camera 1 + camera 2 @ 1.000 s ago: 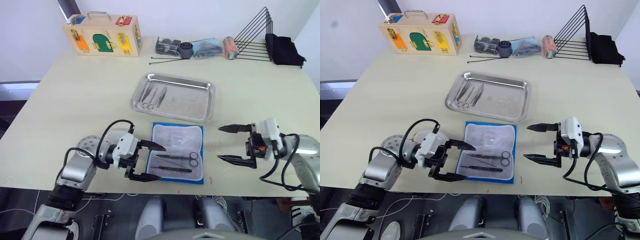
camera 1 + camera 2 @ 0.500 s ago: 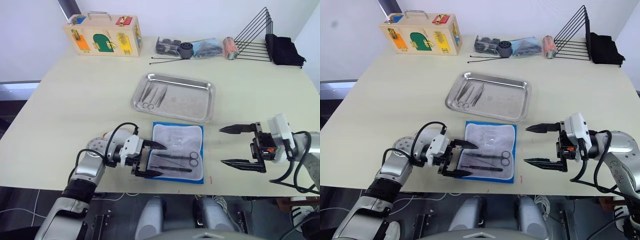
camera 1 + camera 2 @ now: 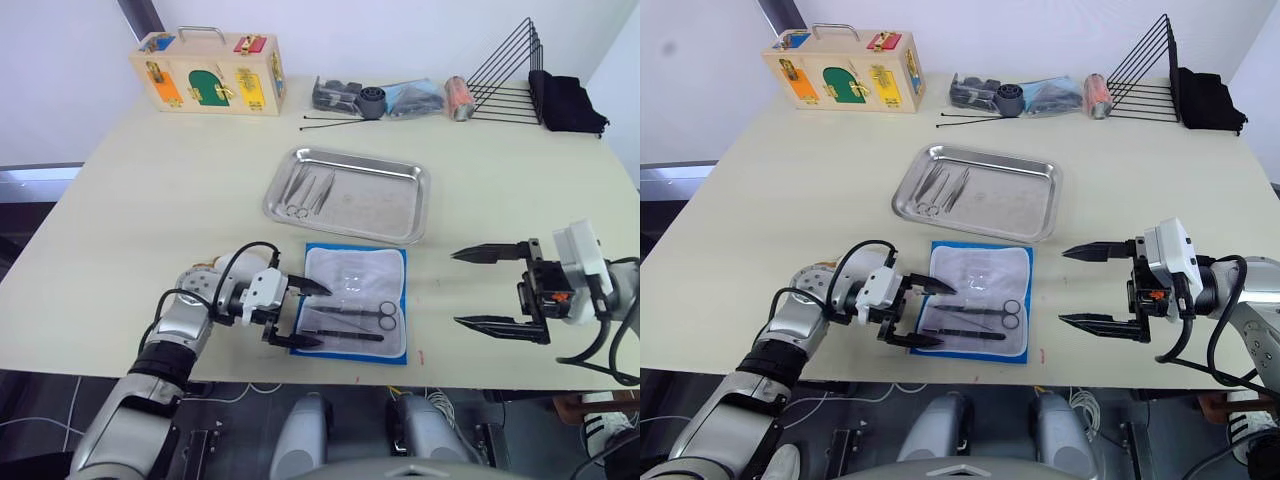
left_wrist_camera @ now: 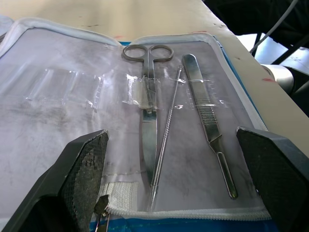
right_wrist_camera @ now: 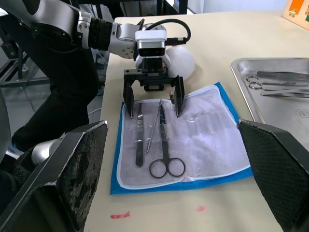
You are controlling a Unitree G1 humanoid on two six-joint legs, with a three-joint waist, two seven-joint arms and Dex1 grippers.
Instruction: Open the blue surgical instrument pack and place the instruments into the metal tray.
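The blue surgical instrument pack [image 3: 356, 262] lies open on the table's near edge, grey-white lining up. Scissors [image 4: 148, 126], a thin probe [image 4: 167, 136] and a scalpel handle rest in its clear sleeves. My left gripper [image 3: 319, 316] is open at the pack's left edge, its fingers [image 4: 81, 170] straddling the tool tips without touching them. The metal tray [image 3: 388, 203] sits just behind the pack and holds several instruments [image 3: 305, 190] at its left end. My right gripper [image 3: 458, 289] hangs open and empty to the right of the pack.
A wooden lock box [image 3: 208, 75] stands at the back left. Black cable ties [image 3: 340, 120] and small clutter [image 3: 380, 97] lie at the back centre. A black wire rack [image 3: 510, 70] and black cloth [image 3: 565, 100] are at the back right. A white plush toy [image 5: 181, 60] sits behind my left wrist.
My left gripper's fingers have come down over the pack's left edge. My right gripper has drifted to the right, away from the pack.
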